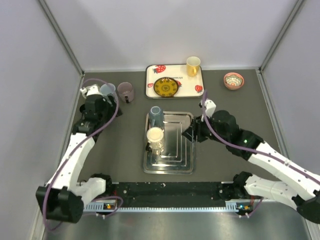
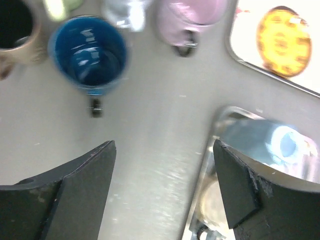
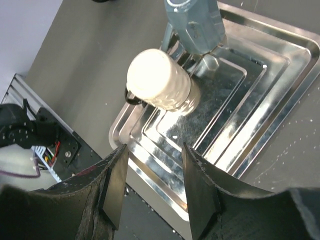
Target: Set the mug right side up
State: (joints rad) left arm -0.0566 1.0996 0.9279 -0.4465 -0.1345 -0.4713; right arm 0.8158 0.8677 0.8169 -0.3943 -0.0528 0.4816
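Overhead, dark grey table (image 1: 225, 150), pale walls (image 1: 30, 75), cream mug (image 1: 155, 136) on tray (image 1: 186, 162)

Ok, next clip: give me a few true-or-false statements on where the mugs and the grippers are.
1. The left gripper and the right gripper are both open and empty. True.
2. The cream mug is on the steel tray. True.
3. The yellow mug stands on the steel tray. False: it stands on the strawberry tray at the back.
4. The pink bowl sits on the strawberry tray. False: it sits on the table, to the right of that tray.
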